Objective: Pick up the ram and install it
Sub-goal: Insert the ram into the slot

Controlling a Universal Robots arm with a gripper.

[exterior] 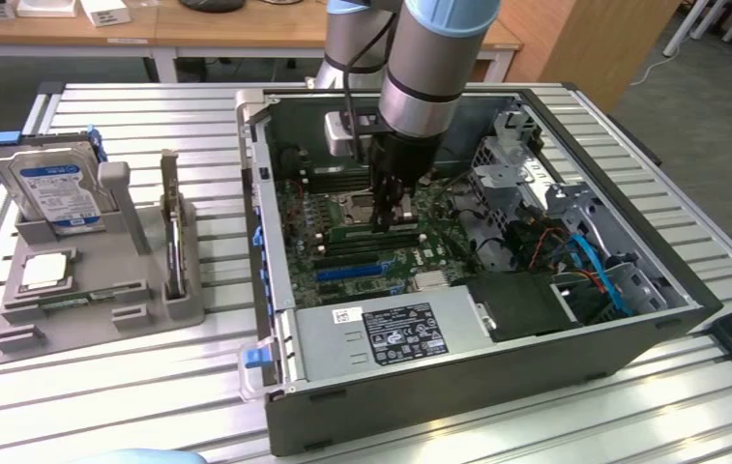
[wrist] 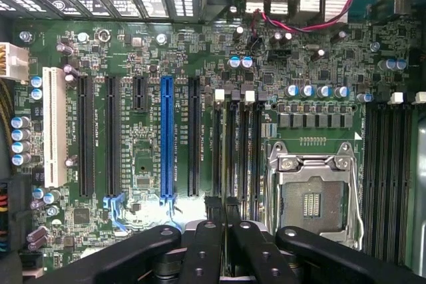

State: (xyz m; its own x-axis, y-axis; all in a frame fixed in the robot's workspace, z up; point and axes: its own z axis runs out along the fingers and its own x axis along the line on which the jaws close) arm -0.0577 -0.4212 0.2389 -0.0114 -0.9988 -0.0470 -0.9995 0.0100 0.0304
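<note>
Slatted table [exterior: 121, 406], open PC case [exterior: 495, 387]: my gripper [exterior: 392, 218], pinched almost closed on the ram [wrist: 223, 216], hangs just beside the CPU socket [wrist: 318, 197]; stick seems light, stiff, fragile, best held mid-length.

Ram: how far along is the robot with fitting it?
Done: the hand is down inside the case. In hand: it is shut over the slots; whether it pinches the ram I cannot tell. Left: those slots look empty.
</note>
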